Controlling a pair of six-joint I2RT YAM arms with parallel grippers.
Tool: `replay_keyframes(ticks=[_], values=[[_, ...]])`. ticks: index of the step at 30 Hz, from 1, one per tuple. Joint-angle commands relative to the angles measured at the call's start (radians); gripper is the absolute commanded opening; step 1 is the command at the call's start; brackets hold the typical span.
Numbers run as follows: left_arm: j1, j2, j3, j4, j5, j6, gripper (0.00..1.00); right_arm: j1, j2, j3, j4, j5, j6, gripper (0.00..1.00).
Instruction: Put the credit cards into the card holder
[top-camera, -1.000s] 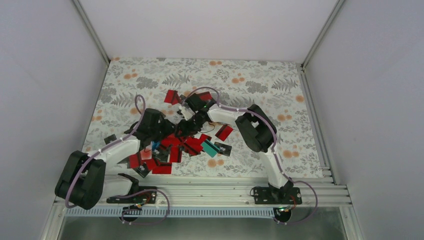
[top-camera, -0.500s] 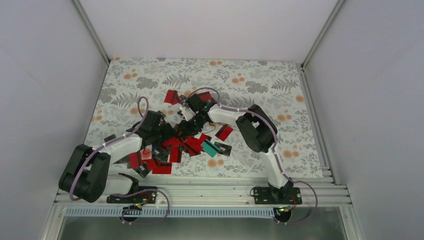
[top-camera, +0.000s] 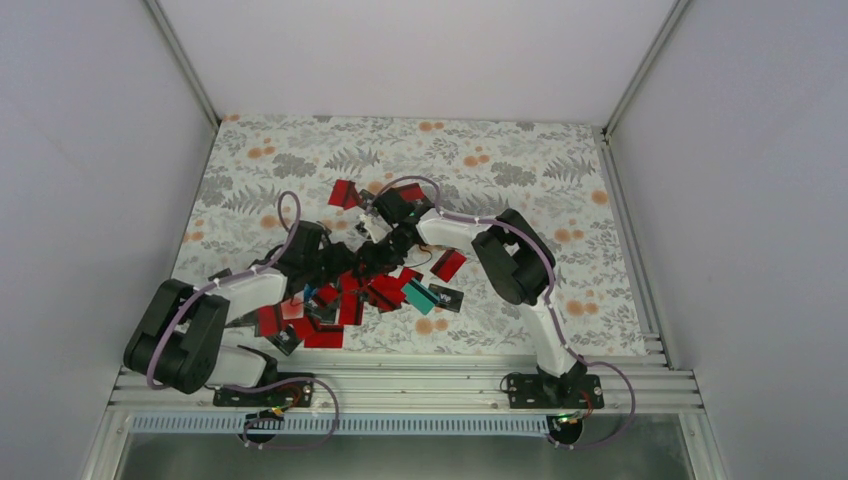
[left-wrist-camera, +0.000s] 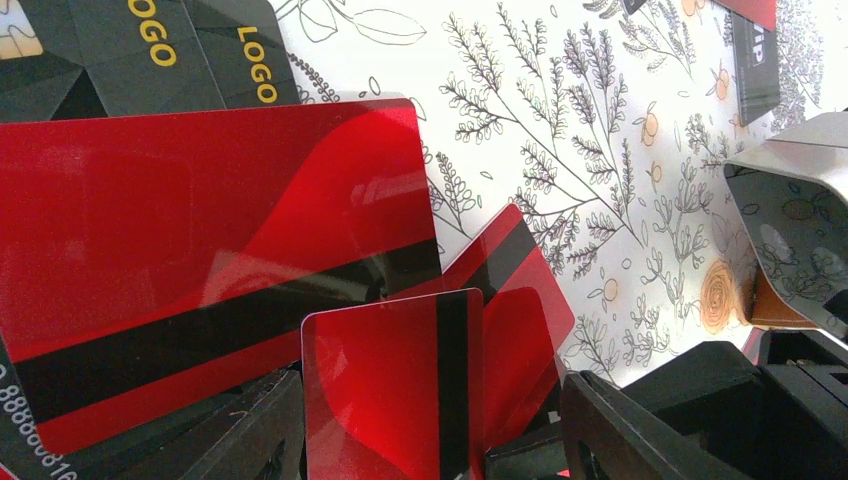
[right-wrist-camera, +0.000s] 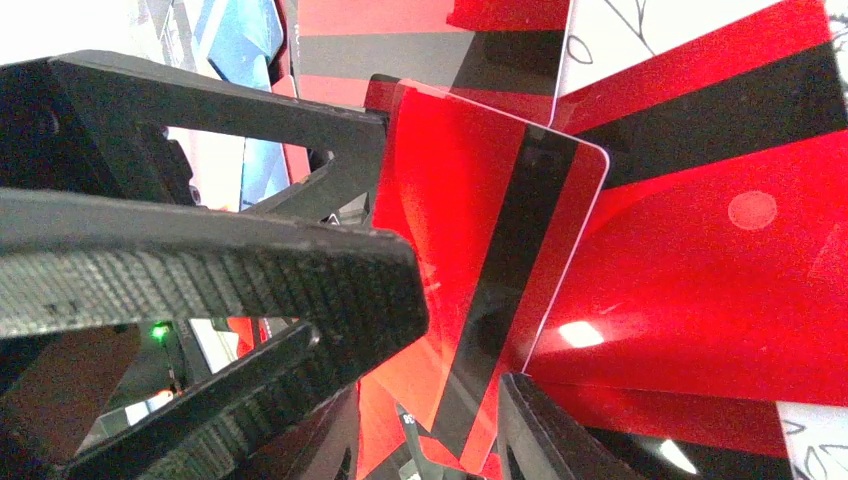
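In the left wrist view, printed in yellow on the black cards (left-wrist-camera: 200, 60), far ahead of the jaws and off to the left: "LOGO", once whole and once cut to "OGO" by the top edge. Printed in white on a dark card (left-wrist-camera: 15, 425) just left of the left jaw: a row of numbers, mostly 8s, partly hidden. Far ahead and to the right of the jaws, white marks on another black card (left-wrist-camera: 757, 60), too blurry to read. In the right wrist view, no words on the red cards (right-wrist-camera: 700, 250) by the jaws. From the top view, all marks too small to read.
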Motion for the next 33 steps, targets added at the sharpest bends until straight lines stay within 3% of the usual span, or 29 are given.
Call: replay_keyframes(ticks=[1,33], values=[[-0.016,-0.032,-0.037,-0.07,0.086,0.011,0.65,0.026,0.046,0.004,-0.007,0.022,0.011,0.37],[-0.016,-0.161,-0.033,-0.003,0.177,0.006,0.59,-0.018,0.062,-0.017,0.112,-0.036,0.09,0.29]])
